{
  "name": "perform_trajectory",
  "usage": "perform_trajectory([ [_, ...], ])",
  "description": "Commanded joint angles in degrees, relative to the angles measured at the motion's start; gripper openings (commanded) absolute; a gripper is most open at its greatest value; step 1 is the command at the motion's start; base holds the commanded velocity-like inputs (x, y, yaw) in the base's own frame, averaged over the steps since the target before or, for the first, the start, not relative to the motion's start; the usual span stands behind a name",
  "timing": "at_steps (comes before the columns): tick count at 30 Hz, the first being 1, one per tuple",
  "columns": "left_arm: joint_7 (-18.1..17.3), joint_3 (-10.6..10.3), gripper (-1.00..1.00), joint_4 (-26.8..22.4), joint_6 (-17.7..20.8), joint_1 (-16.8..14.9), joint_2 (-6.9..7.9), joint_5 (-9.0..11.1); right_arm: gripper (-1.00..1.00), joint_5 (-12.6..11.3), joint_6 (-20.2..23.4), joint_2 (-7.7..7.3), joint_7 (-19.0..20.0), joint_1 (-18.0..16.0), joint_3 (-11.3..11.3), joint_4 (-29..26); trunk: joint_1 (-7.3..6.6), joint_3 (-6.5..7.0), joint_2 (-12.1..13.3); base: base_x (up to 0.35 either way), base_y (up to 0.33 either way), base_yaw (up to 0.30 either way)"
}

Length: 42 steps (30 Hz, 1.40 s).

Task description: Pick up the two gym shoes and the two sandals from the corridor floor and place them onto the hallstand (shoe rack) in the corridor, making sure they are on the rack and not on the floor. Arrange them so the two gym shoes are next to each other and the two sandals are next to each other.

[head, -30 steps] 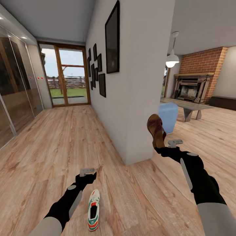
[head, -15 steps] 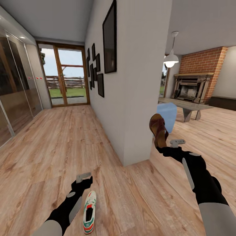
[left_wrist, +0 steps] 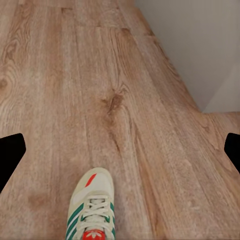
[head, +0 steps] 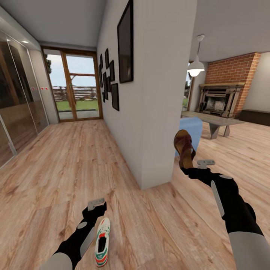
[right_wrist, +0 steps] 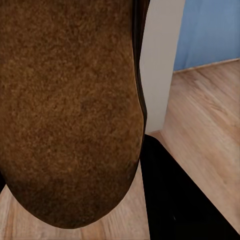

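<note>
Right gripper (head: 186, 167) grasps sandal (head: 184, 147) upright, toe up, now slightly farther right; left gripper (head: 96, 205) released beside sneaker (head: 102, 241), toe forward.

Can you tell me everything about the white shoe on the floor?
The gym shoe is a white low sneaker with green side stripes, white laces and red-orange patches on the toe, tongue and heel. Its inside looks dark. It lies flat on its sole on the wooden corridor floor, toe pointing away from the robot. The left gripper hangs just beyond its toe, jaws open, not touching it. Only the floor touches it.
</note>
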Motion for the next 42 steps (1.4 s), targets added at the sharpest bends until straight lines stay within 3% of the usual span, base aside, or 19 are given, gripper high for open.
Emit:
perform_trajectory([
  [1, 0.28, -0.24, 1.00, 0.03, -0.24, -0.04, 0.08, 0.50, -1.00, 0.05, 0.31, 0.01, 0.23, -0.03, -0.07, -0.06, 0.21, -0.33, -0.44, 0.000, 0.000, 0.000],
  [13, 0.19, -0.20, 1.00, 0.29, -1.94, -0.04, 0.43, 0.44, -1.00, 0.06, 0.34, 0.06, 0.23, -0.07, -0.06, -0.08, 0.87, -1.61, -1.65, 0.000, 0.000, 0.000],
  [20, 0.19, -0.20, 1.00, 0.30, -2.01, -0.04, 1.49, 0.44, -1.00, 0.06, 0.35, 0.09, 0.23, -0.05, -0.10, -5.42, 1.81, -3.50, -3.26, 0.000, 0.000, 0.000],
  [27, 0.19, -0.20, 1.00, 0.30, -2.01, -0.04, 1.55, 0.44, -1.00, 0.06, 0.35, 0.01, 0.23, -0.05, -0.10, -5.79, 1.99, -5.71, -3.35, 0.000, 0.000, 0.000],
  [42, 0.19, -0.28, 1.00, 0.30, -2.01, -0.04, 1.64, 0.42, -1.00, 0.06, 0.35, -0.06, 0.16, -0.06, -0.10, -5.70, 1.99, -7.12, -3.35, 0.000, 0.000, 0.000],
])
